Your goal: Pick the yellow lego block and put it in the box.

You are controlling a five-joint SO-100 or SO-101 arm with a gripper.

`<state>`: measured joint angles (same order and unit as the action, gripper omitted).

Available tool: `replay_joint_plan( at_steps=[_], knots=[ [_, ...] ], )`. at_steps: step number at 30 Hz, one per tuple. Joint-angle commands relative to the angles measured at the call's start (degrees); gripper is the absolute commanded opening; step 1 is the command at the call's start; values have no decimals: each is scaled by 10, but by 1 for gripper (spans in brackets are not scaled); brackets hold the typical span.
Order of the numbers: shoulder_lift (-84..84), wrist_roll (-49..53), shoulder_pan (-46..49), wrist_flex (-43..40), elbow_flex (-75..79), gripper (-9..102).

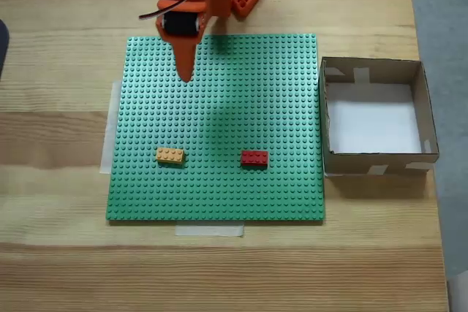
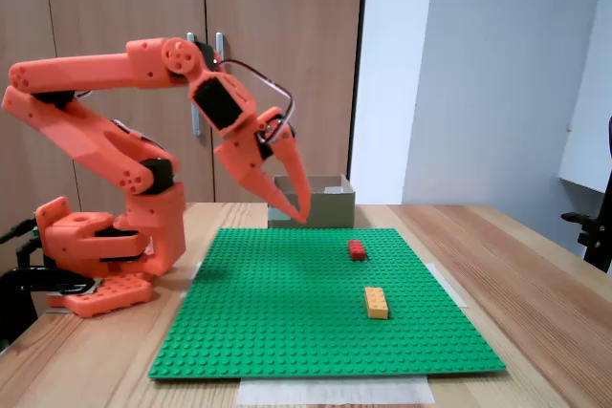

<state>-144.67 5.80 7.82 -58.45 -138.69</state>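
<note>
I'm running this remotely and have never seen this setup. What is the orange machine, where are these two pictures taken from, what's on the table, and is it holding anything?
The orange machine is a small robot arm ending in a two-finger gripper. One fixed view looks straight down on the wooden table; the other stands at table level, with the arm's base on its left.

A green studded baseplate is taped to the table. On it lie the yellow lego block and a red brick, apart from each other. Beside the plate, on the right in the top-down view, sits the box, open, with nothing on its white floor.

The gripper hangs in the air above the plate, near the arm's base, fingers together, holding nothing. Neither brick is touched.
</note>
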Motion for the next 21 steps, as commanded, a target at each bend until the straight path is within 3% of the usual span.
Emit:
replay_joint_plan(
  at_steps=[1, 10, 21],
  knots=[
    [46, 9, 12, -11, 67, 4],
    [153, 73, 42, 4, 124, 5],
    [279, 60, 65, -18, 220, 10]
  ],
)
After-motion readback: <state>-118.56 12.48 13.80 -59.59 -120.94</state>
